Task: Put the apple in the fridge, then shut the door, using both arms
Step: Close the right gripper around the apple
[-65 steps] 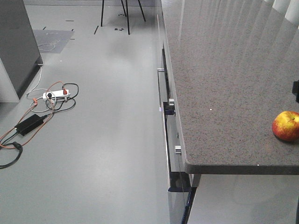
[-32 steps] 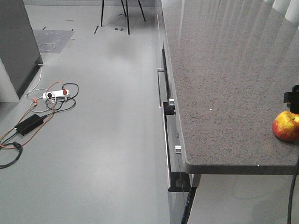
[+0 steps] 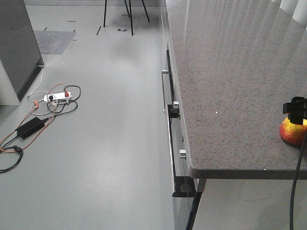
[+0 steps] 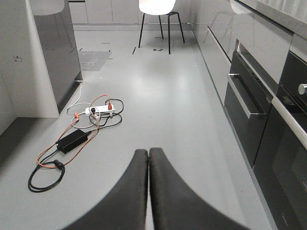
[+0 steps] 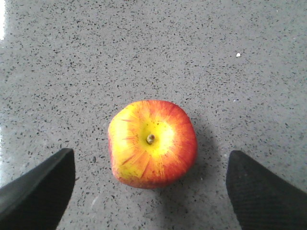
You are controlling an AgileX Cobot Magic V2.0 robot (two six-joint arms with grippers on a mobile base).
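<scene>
Speckled stone tabletop [image 5: 230,38], apple [image 5: 152,143] sitting stem-up under the wide-spread right hand [image 5: 149,155]. Firm, smooth, likely rolls and bruises, so I'd pinch its widest sides gently; left hand [image 4: 148,152] is closed.

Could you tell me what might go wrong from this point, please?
The open right claw flanks the round apple; uneven closing could roll it away. The apple sits near the counter edge, so a nudge might drop it. Cables on the floor could snag the moving robot.
</scene>
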